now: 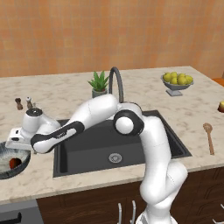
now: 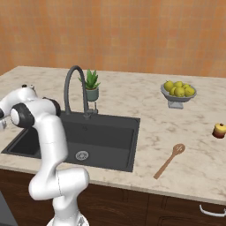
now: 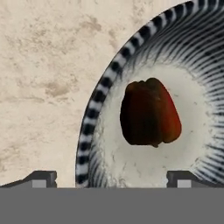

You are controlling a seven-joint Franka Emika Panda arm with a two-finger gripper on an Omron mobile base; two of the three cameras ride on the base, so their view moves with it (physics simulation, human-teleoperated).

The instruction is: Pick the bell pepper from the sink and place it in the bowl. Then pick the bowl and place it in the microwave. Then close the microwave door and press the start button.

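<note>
The orange-red bell pepper lies inside the wide bowl, on its pale speckled floor. The bowl with its streaked rim stands on the counter left of the sink, and the pepper shows in it there. My gripper hangs open just above the bowl, its left fingertip over the counter outside the rim and its right one over the bowl's inside. Nothing is between the fingers. The hand sits at the bowl's near-sink edge. The sink basin holds nothing but its drain. The microwave is out of view.
A tall dark faucet and a potted plant stand behind the sink. Two small shakers are at the back left. A footed bowl of yellow fruit, a wooden spoon and a small red-yellow fruit lie to the right.
</note>
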